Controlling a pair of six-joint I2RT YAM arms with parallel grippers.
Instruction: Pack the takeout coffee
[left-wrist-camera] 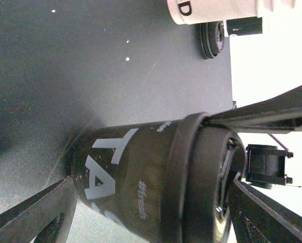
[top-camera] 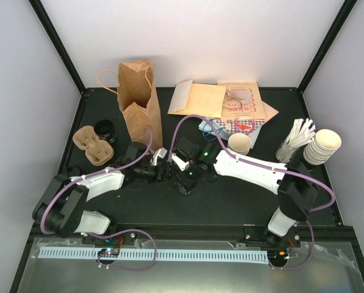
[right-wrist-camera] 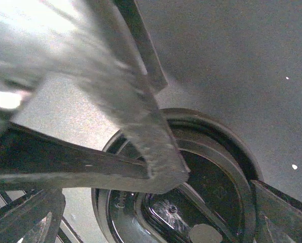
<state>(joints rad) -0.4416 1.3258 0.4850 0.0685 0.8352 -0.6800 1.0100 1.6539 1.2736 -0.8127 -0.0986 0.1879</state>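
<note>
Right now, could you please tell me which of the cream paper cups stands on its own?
The lone open cream cup standing mid-table, near the printed paper packets; the others are nested in one stack at the right edge.

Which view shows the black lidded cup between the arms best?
Left wrist: the black lidded cup fills the frame side on, with its white lettering and lid both clear. Right wrist shows only the lid top, partly behind a blurred grey part. Top external: I can't make it out among the arm ends.
</note>
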